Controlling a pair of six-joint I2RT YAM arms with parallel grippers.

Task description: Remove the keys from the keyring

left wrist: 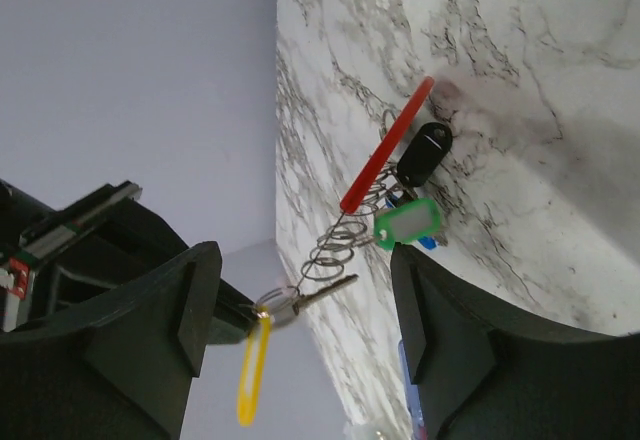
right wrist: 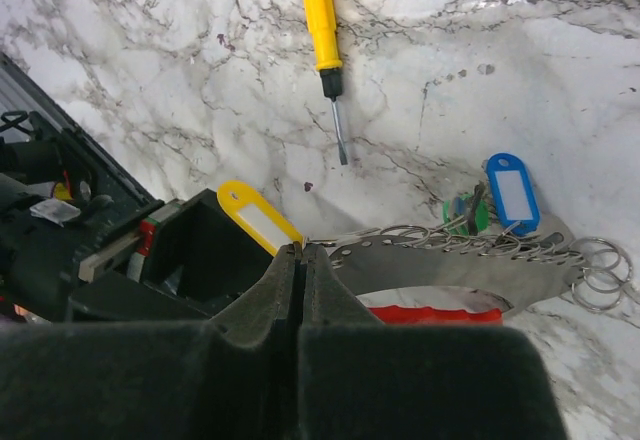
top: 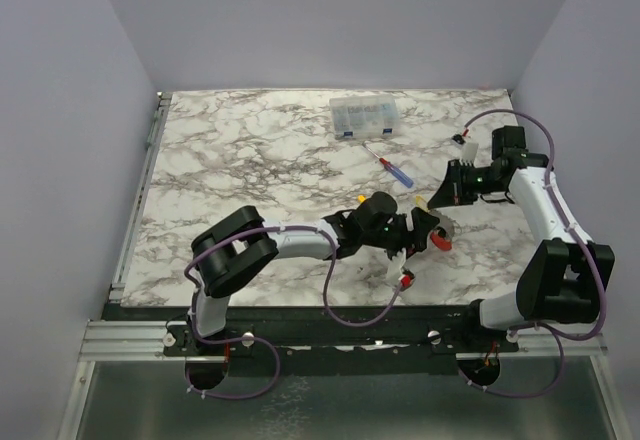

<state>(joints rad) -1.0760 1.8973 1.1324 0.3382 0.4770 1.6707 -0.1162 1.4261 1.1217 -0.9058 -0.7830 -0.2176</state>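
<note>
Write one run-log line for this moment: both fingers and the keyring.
left fingers: open, either side of keyring | right fingers: shut on keyring by yellow tag | keyring: stretched into a coil

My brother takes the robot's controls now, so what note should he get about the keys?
Left gripper: open, fingers either side of the keyring, not touching it.
Right gripper: shut on the keyring's end by the yellow-tagged key; the coil is stretched long.
The green-tagged key and blue-tagged key sit at the other end by the red strap.
Done: no key is off. Left: all of them.
</note>
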